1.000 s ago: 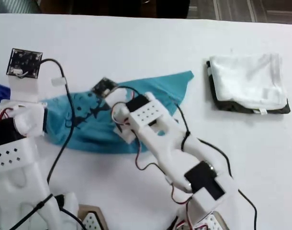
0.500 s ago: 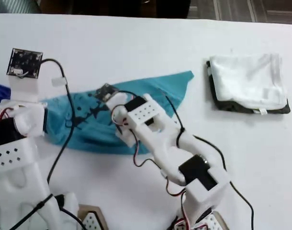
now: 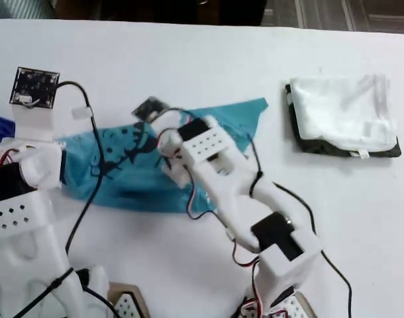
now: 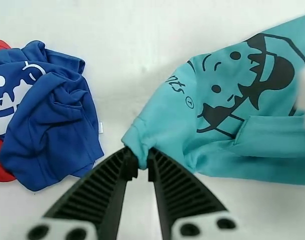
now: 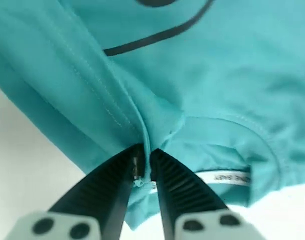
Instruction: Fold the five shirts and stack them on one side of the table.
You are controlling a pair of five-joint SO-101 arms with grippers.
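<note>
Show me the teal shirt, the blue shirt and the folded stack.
teal shirt [image 3: 132,189]: high view, on the plain fabric near its front edge.
blue shirt [image 4: 52,125]: left wrist view, on its crumpled middle.
folded stack [image 3: 344,112]: high view, on the white shirt on top.

My right arm [image 3: 242,199] has moved. One second ago its wrist stood over the middle of the teal shirt [image 3: 122,179]. Then it slid a little back toward my base. Now it has swung forward, to the far edge of the shirt. Its small camera board [image 3: 149,106] has passed that edge and hangs over the white table [image 3: 189,59]. My right pincer [image 5: 144,152] went along, closed on a fold of the cloth.
</note>
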